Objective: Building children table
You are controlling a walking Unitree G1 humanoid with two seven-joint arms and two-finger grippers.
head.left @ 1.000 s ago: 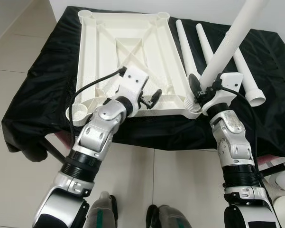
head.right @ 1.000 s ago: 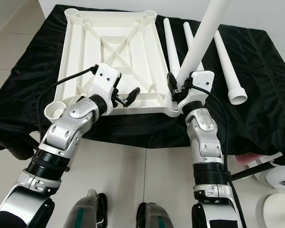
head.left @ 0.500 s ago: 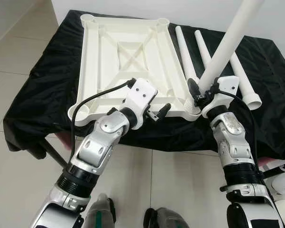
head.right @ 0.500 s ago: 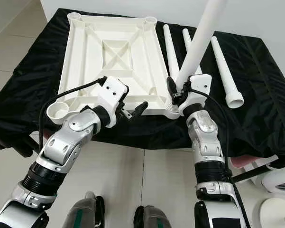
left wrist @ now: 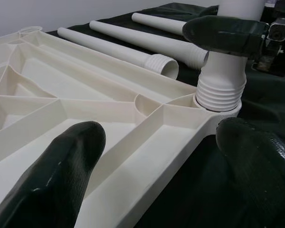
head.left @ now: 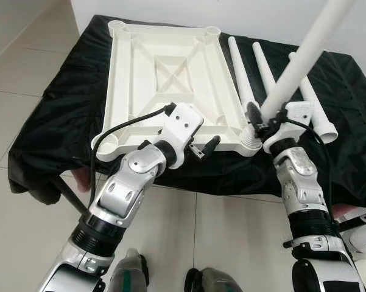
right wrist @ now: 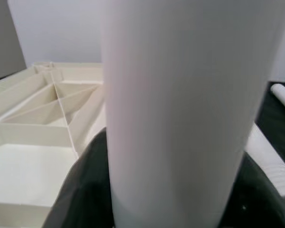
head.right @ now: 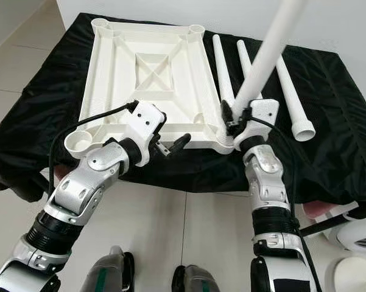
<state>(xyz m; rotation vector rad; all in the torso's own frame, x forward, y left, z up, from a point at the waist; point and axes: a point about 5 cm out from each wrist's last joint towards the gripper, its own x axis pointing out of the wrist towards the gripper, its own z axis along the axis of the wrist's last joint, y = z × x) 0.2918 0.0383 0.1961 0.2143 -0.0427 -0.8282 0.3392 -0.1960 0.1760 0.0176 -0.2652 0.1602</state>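
One leg [head.left: 304, 58] more tilted than before

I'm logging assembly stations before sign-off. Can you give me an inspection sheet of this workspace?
Surface: black cloth draped over a low stand.
Job's things: white tabletop lying underside up; one leg standing in its near right corner socket; three loose legs lying beside it.
Clutter: nothing seen.
Grippers: right tool shut on the standing leg; left tool open at the tabletop's near edge.
Cables: black cable looping from the left wrist.
Surroundings: tiled floor, white wall.
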